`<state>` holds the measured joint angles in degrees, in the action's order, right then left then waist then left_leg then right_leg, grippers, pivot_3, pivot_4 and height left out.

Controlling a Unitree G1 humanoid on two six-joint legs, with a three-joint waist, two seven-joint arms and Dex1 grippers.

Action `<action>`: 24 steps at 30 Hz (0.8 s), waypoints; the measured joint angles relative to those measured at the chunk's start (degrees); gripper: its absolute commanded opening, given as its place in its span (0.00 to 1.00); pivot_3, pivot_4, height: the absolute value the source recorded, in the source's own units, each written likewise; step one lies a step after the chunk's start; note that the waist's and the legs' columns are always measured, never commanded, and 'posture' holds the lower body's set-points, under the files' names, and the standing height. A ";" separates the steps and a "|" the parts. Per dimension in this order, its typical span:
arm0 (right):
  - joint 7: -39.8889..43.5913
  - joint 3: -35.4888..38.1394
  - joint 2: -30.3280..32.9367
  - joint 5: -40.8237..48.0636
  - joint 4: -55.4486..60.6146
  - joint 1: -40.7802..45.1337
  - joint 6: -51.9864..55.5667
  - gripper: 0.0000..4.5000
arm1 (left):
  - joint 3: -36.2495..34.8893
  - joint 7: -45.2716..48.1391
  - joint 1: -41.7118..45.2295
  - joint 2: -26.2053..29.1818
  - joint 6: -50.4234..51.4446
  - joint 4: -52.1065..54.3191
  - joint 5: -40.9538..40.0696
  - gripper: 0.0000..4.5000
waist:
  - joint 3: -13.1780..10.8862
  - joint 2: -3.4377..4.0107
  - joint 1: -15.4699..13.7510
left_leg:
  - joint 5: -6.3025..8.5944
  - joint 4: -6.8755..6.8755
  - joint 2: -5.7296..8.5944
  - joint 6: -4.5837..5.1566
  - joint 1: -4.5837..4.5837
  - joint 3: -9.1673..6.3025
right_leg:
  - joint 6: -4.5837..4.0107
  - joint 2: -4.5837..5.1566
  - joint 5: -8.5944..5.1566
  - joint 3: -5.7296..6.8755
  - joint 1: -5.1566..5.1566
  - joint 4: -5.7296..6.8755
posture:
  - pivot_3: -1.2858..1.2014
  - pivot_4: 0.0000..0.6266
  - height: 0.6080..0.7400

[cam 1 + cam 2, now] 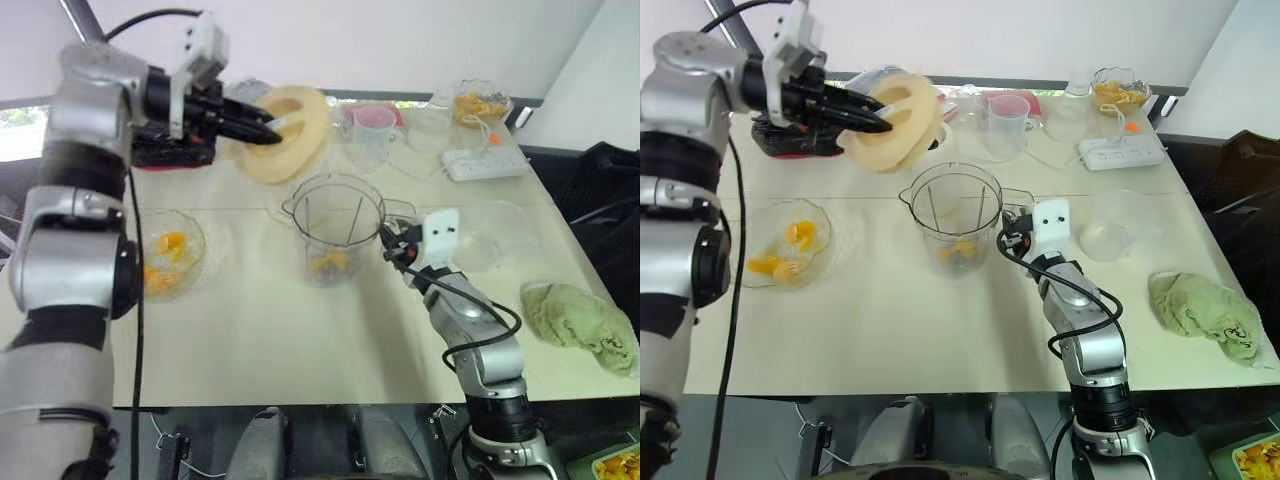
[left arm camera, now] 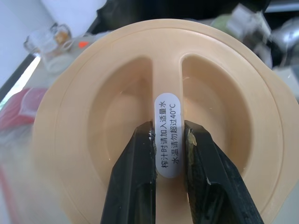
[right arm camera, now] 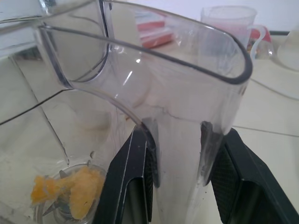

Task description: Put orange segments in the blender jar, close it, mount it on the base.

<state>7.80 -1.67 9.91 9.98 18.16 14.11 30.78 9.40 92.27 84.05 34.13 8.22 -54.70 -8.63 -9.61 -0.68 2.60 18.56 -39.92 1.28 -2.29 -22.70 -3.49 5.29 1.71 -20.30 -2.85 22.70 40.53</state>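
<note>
two grippers were busy, closing step in hand. some orange segments (image 1: pixel 328 264) lay at the bottom of the blender jar (image 1: pixel 335 215), mid table. left gripper (image 1: pixel 262 130) jaws sat nearly together, clamped on the centre ridge of the lid (image 1: pixel 300 135), held tilted in the air at the jar's 11 o'clock. right gripper (image 1: pixel 389 244) jaws clamped the jar handle (image 3: pixel 182 154) at its 3 o'clock. next move probably needed the lid levelled and lowered onto the rim. base (image 1: pixel 170 152) stood at 10 o'clock.
</note>
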 measured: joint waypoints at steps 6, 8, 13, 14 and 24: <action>-0.19 -0.38 -0.19 -1.17 -0.10 0.11 -0.85 0.26 | 7.13 0.02 2.07 -5.76 -3.93 -5.46 -0.38 0.06 | 0.00 0.00 0.58 | -0.03 -0.02 -0.01 -0.06 -0.24 0.00 | 0.00 0.00 0.00 -0.09 0.40 0.24 | 0.52 0.24 1.00; -0.30 -0.28 -0.31 -1.30 -0.09 0.11 -1.17 0.26 | 8.50 0.01 2.09 -7.41 -5.25 -7.34 -0.30 0.06 | 0.00 0.00 0.91 | -0.06 -0.16 0.00 -0.11 -0.55 0.00 | 0.00 0.01 0.00 -0.09 0.78 0.55 | 0.52 0.24 1.00; -0.73 -0.69 -0.58 -1.92 0.05 -0.03 -1.25 0.26 | 12.30 0.03 2.34 -9.21 -9.11 -8.41 -0.45 0.06 | 0.01 0.02 1.23 | -0.11 -0.16 0.00 -0.19 -0.64 -0.01 | 0.00 0.03 0.00 -0.11 0.88 0.58 | 0.52 0.24 1.00; -0.80 -0.80 -0.60 -2.01 0.21 -0.14 -1.25 0.26 | 12.66 0.01 2.34 -9.21 -9.76 -8.44 -0.64 0.06 | 0.01 0.02 1.21 | -0.11 -0.16 0.01 -0.20 -0.64 -0.02 | 0.00 0.03 0.00 -0.12 0.88 0.58 | 0.52 0.24 1.00; -0.77 -0.82 -0.60 -2.47 0.71 -0.52 -1.32 0.26 | 19.81 0.03 3.03 -9.63 -12.19 -7.57 -4.50 0.06 | 0.02 0.01 0.98 | -0.12 -0.19 0.05 -0.20 -0.64 -0.03 | 0.00 0.06 0.00 -0.12 0.83 0.58 | 0.52 0.24 1.00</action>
<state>7.03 -2.49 9.31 7.52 18.87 13.59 29.46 29.21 92.29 87.07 24.50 -3.97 -62.28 -13.13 -9.59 -0.67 3.58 18.44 -40.11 1.32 -2.49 -23.34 -3.52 5.29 1.77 -20.30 -2.97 23.53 41.11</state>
